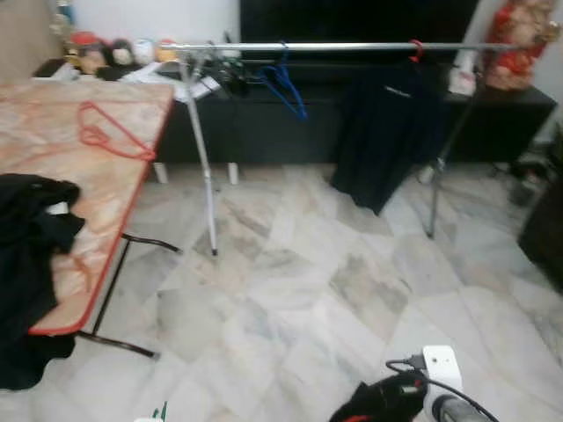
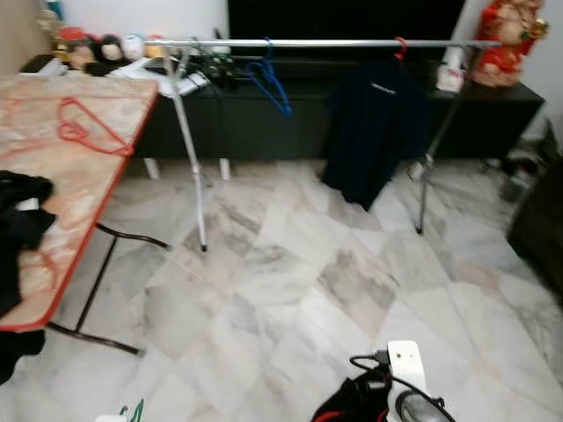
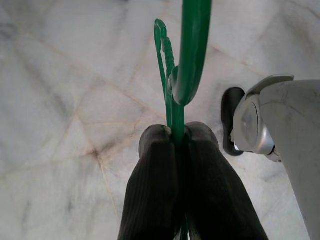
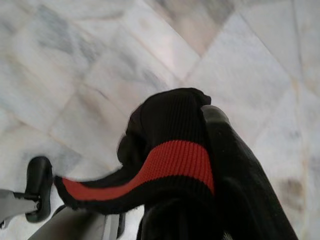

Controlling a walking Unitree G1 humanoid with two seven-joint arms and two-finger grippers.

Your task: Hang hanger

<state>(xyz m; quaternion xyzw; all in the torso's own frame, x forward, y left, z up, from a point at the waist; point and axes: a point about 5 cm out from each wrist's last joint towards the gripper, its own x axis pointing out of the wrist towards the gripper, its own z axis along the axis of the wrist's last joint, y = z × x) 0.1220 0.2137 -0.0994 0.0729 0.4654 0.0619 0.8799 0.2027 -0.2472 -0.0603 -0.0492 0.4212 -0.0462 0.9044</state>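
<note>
The green hanger is pinched at its neck between the closed fingers of the left tool, low over the marble floor. A black garment with a red band is clamped in the right tool. The clothes rail stands well apart, beyond the surface.

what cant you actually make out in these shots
- Green hanger: the left gripper pinches its neck; its body is cut off by the left wrist view's edges.
- Right gripper's fingers: a black and red garment drapes over them in the right wrist view.
- Figurines behind the table: too small and blurred in the left eye view.
- Dark shirt on the rail: its print is too small to read.
</note>
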